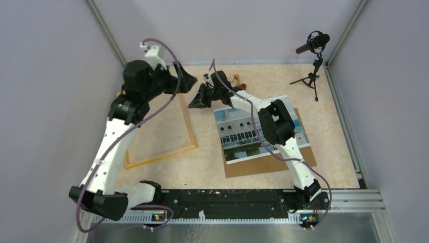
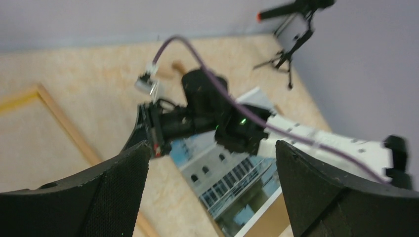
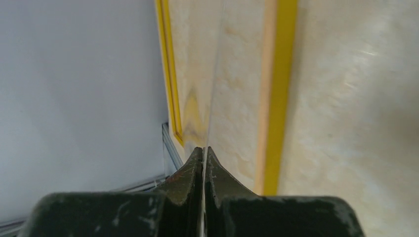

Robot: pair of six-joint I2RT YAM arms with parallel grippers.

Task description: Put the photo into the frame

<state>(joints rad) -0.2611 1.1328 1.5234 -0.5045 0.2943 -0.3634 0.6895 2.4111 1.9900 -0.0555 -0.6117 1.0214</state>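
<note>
1. The photo (image 1: 238, 135) lies flat and face up on a brown backing board (image 1: 270, 165) at the right of the tabletop (image 1: 202, 169), apart from the frame (image 1: 161, 156), which lies flat at the left
2. The right tool (image 3: 203, 150) reaches past the photo's far left corner toward the frame's right bar, clenched on what looks like a thin clear sheet (image 3: 213, 74) seen edge-on
3. The left tool (image 2: 212, 197) hangs raised over the frame's far end, released, its fingers spread wide
4. A microphone (image 1: 313, 43) on a small tripod stands at the far right corner
</note>
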